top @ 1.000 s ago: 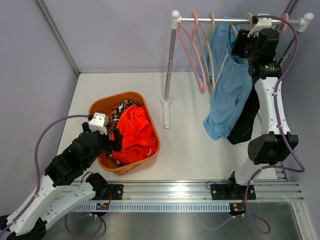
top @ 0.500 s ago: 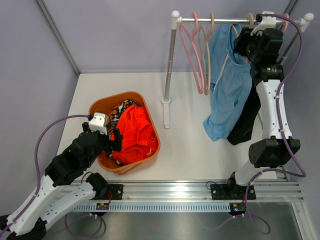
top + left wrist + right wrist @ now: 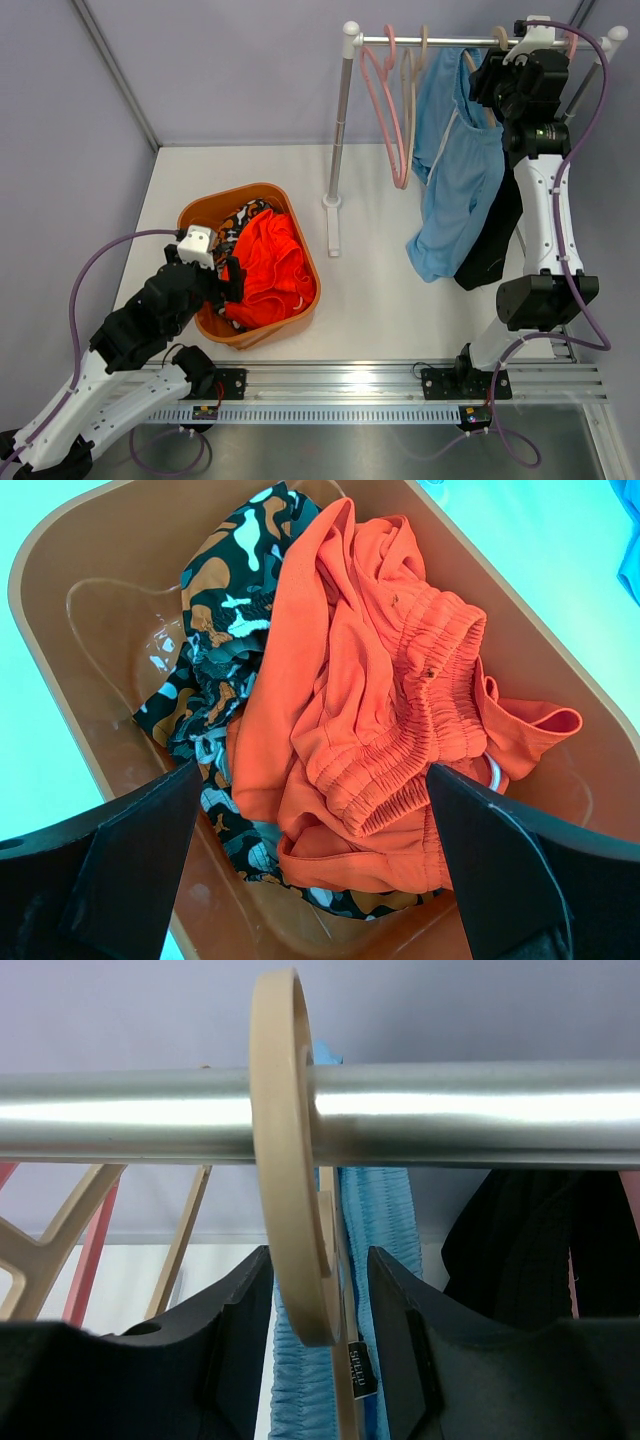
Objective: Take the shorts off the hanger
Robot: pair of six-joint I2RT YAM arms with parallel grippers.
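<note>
The light blue shorts (image 3: 455, 190) hang on a beige hanger (image 3: 290, 1160) on the metal rail (image 3: 440, 41). The black shorts (image 3: 495, 235) hang behind them to the right. My right gripper (image 3: 500, 55) is up at the rail. In the right wrist view it (image 3: 320, 1270) is open, with its fingers on either side of the beige hanger's hook and the blue waistband (image 3: 375, 1230) just behind. The bright orange shorts (image 3: 268, 265) and the camouflage shorts (image 3: 238, 222) lie in the orange basket (image 3: 300, 230). My left gripper (image 3: 232, 280) hovers open and empty over them (image 3: 315, 780).
An empty pink hanger (image 3: 393, 130) and an empty beige hanger (image 3: 410, 85) hang on the rail's left part. The rack's silver-grey post (image 3: 340, 130) stands mid-table with its foot (image 3: 331, 225) beside the basket. Grey walls close off the back and sides.
My right gripper has risen and come closer to the rail and the beige hanger's hook. The empty hangers have swung slightly left. The left arm has not moved.
</note>
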